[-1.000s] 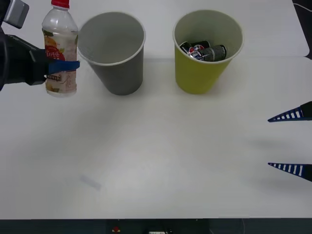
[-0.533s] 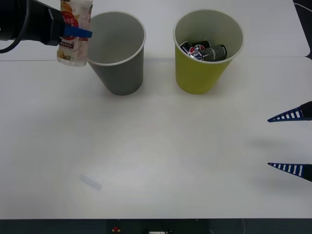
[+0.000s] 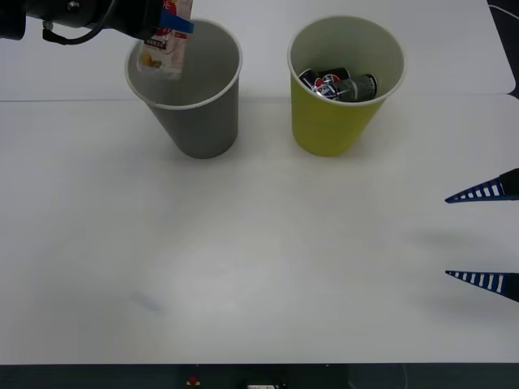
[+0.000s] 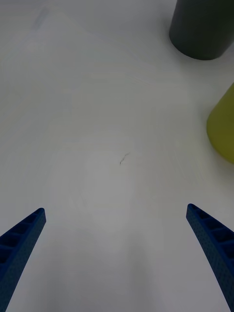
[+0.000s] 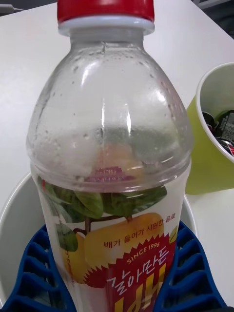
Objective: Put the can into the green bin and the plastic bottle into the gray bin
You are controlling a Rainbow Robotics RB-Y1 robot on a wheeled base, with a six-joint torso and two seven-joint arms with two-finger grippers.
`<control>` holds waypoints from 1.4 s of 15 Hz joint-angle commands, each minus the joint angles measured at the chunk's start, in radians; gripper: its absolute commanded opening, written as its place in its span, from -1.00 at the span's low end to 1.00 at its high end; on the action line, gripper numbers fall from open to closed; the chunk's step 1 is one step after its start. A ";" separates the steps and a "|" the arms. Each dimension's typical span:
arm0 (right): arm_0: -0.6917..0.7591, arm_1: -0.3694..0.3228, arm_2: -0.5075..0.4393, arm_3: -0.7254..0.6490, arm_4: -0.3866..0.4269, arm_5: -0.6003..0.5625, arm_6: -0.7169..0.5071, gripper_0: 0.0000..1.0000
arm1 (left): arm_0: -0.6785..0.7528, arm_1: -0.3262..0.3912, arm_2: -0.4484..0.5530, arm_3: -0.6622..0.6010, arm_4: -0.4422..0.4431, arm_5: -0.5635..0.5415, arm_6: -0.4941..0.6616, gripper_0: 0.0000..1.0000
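Both left gripper (image 5: 114, 287) jaws clamp plastic bottle (image 5: 109, 161) | over gray bin (image 3: 199, 121)

gray bin (image 3: 195, 97) left of green bin (image 3: 340, 105) on table (image 3: 259, 259), plastic bottle (image 3: 162, 44) over gray bin's mouth

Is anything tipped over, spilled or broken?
Nothing stands out. The gray bin and green bin stand upright, the left gripper holds the plastic bottle over the gray bin, and the right gripper waits open.
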 commanded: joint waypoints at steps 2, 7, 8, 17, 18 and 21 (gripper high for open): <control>0.000 0.000 0.000 0.000 0.000 0.000 0.000 1.00 | -0.011 -0.023 -0.020 0.018 -0.052 0.018 -0.008 -1.00; 0.000 0.000 0.000 0.000 0.000 0.000 0.000 1.00 | -0.009 -0.020 -0.020 0.018 -0.064 0.012 -0.103 1.00; 0.000 0.000 0.000 0.000 0.000 0.000 0.000 1.00 | -0.009 -0.019 -0.020 0.017 -0.067 -0.005 -0.126 1.00; 0.000 0.000 0.000 0.000 0.000 0.000 0.000 1.00 | 0.172 0.021 0.148 -0.114 0.164 -0.023 -0.305 1.00; 0.000 0.000 0.000 0.000 0.000 0.000 0.000 1.00 | 0.213 0.043 0.177 -0.123 0.252 -0.022 -0.322 1.00; 0.000 0.000 0.000 0.000 0.000 0.000 0.000 1.00 | 0.340 0.084 0.249 -0.211 0.374 -0.016 -0.405 1.00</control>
